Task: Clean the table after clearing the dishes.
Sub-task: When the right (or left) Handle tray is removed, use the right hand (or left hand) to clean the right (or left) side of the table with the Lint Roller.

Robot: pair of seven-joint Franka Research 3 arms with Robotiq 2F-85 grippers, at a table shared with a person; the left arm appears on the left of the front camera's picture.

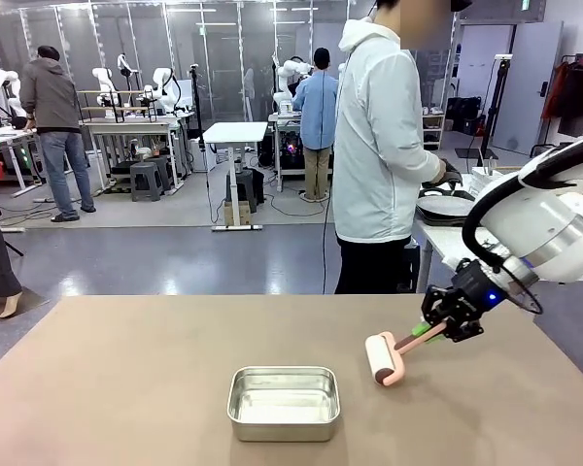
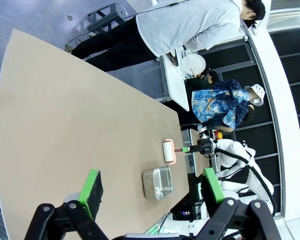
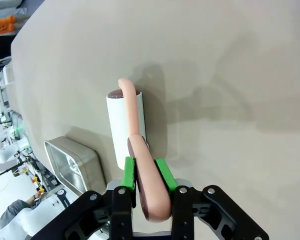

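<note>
Where the desk [image 1: 126, 369] lies from the right gripper [image 1: 437, 328]: straight below it and spreading far to its left, a bare taupe top apart from two things.
Person [image 1: 379, 146]: beyond the right gripper, past the desk's far edge, turned to a white side table.
Dishes [image 1: 445, 207]: off the desk, on that side table, behind and above the right gripper; dark trays with a pale plate, cutlery too small to tell.
Steel pan [image 1: 284, 401]: left of the right gripper and nearer the robot, past the roller; looks empty.
Lint roller [image 1: 384, 359]: at the right gripper's tips, with the pink handle running from the pads down-left to the white drum, which seems to rest on the desk.
Long axis: the drum lies crosswise to the handle, so I judge it rolls along the handle line, toward or away from the gripper.
Right gripper state: clamped narrow on the pink handle.
Left gripper [image 2: 151, 186]: jaws wide, nothing between them, high over the desk and well apart from roller and pan.
Nearer arm: the right one, which carries the tool; the wiping looks like its job.
Right wrist view: green pads either side of the handle, the drum's shadow hard against it, a pan corner off to the side.
Left wrist view: the long sweep of bare desk beyond the drum, away from the right gripper.
Front view: dishes beside the person, so clearing looks done.
</note>
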